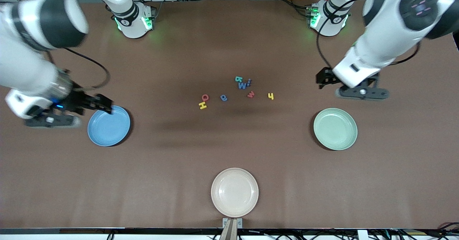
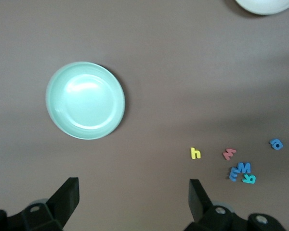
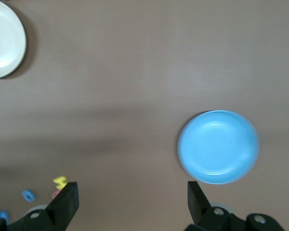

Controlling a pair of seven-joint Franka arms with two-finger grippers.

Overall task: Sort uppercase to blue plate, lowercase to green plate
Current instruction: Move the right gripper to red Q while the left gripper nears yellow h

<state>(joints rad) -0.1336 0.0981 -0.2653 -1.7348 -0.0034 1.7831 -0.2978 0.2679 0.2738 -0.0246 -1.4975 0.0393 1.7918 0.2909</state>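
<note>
Letters lie scattered mid-bench: red Q [image 1: 205,97], yellow H [image 1: 202,105], blue e [image 1: 223,97], teal B [image 1: 238,79], blue W [image 1: 242,85], red w [image 1: 251,94], yellow h [image 1: 271,96]. Blue plate [image 1: 109,126] sits toward the right arm's end, green plate [image 1: 335,128] toward the left arm's, both empty. Right gripper [image 1: 104,105] hovers over the blue plate's rim, left gripper [image 1: 324,78] above bare bench; both gape, holding nothing
</note>
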